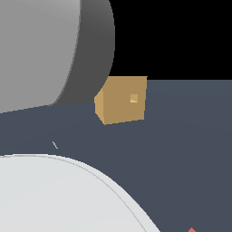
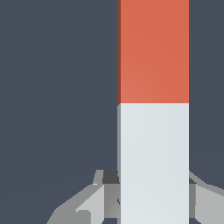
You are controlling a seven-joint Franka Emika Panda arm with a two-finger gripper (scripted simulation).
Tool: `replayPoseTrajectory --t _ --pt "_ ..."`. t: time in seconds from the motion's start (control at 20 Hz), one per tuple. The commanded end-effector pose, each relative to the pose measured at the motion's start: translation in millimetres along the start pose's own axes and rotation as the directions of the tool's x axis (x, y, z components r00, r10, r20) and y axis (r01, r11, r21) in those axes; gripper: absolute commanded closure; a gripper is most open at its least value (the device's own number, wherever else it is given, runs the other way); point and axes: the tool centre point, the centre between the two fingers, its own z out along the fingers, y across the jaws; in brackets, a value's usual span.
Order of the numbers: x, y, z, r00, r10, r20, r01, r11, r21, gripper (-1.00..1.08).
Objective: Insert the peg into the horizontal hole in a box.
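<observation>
One peg (image 2: 153, 109), square-sectioned, half orange-red and half white. In the wrist view it fills the middle of the frame lengthwise, the white half nearest the gripper (image 2: 153, 192). The grey fingers (image 2: 92, 201) show on both sides of the white end, pressed close against its flanks; they appear to be clamped on it, narrow, at the peg's own width. Orange-red half projects clear of the fingers, over the dark blue-grey floor (image 2: 57, 87).

One box (image 1: 121, 99), tan, resting on the floor (image 1: 181, 136) in the exterior view, near the frame's middle. Hole (image 1: 133, 98): small, square, lighter tan, in the side face turned toward the exterior view's right.

One orange-red tip, presumably the peg's (image 1: 191, 230), just visible at the lower edge of the exterior view, well apart from the box.

Two arm parts crowd the exterior view: a grey cylinder (image 1: 50, 50) overlapping the box's upper corner on that view's left, and a pale rounded body (image 1: 59, 195) below.
</observation>
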Motion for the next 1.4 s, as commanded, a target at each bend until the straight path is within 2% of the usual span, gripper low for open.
replayPoseTrajectory --t 0.0,0.4,0.8,1.05,1.35 --pt "0.4 0.0 -0.1 1.0 -0.001 0.0 0.001 1.0 0.0 1.08" --pt "21.4 1.7 -4.7 0.998 -0.064 0.0 0.064 0.998 -0.001 1.08" --pt "77.5 0.0 -17.1 0.973 -0.23 0.002 0.23 0.973 -0.001 1.08" --pt "131.0 -10.8 -28.9 0.923 -0.385 0.002 0.385 0.923 -0.002 1.08" --pt "196.2 -37.4 -43.8 0.822 -0.569 0.003 0.569 0.822 -0.002 1.08"
